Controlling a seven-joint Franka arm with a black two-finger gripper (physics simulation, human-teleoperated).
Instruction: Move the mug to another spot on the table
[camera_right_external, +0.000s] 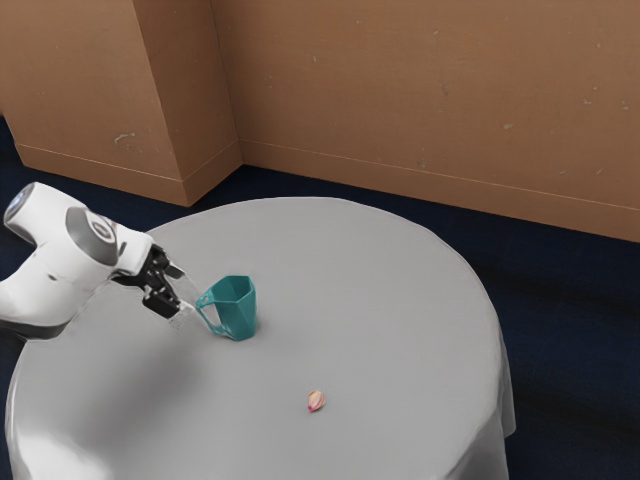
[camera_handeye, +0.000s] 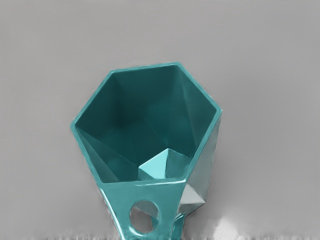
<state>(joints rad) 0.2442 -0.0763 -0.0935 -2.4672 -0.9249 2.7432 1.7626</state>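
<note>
Standing upright on the grey tabletop (camera_right_external: 380, 290), toward the exterior view's left of its centre, the teal mug (camera_right_external: 232, 305) (camera_handeye: 150, 130) points its handle at the black gripper (camera_right_external: 180, 308). Whether the gripper clamps the handle cannot be told. A small pink thing (camera_right_external: 316, 402) lies nearer the front edge.

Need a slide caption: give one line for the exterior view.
Pincer at the handle of an upright teal mug on a round grey table.

Mug (camera_right_external: 234, 305) on table (camera_right_external: 380, 280), just beside gripper (camera_right_external: 187, 308)
</note>
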